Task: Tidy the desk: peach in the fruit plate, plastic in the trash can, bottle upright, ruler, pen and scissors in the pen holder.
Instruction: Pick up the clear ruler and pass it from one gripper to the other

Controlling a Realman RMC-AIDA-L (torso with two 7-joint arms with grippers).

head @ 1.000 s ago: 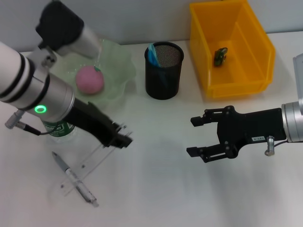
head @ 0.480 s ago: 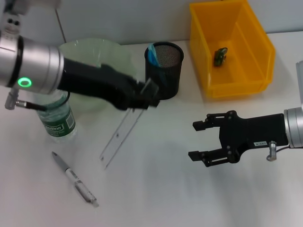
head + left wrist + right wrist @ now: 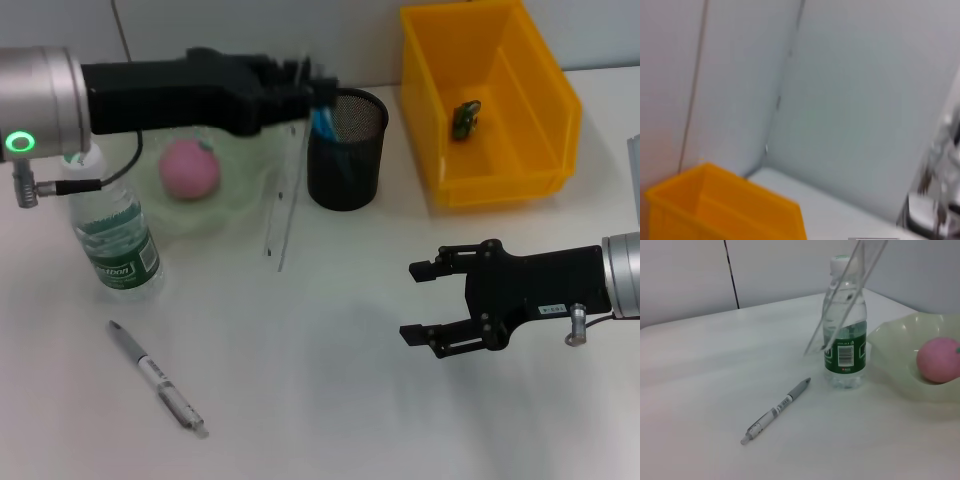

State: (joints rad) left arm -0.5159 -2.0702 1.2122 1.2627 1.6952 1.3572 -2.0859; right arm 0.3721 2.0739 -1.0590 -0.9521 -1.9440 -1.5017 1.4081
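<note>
Left pincer (image 3: 300,80) closed on the top end of the ruler (image 3: 285,190), which hangs clear of the surface (image 3: 330,400) just left of the pen holder (image 3: 346,150); scissors (image 3: 322,115) stand inside the holder. Right pincer (image 3: 425,302) open, above the surface at near right. Peach (image 3: 190,168) in the fruit plate (image 3: 240,200). Bottle (image 3: 110,240) upright at left. Pen (image 3: 158,378) lies near left. Plastic (image 3: 465,118) in the trash can (image 3: 490,100).
</note>
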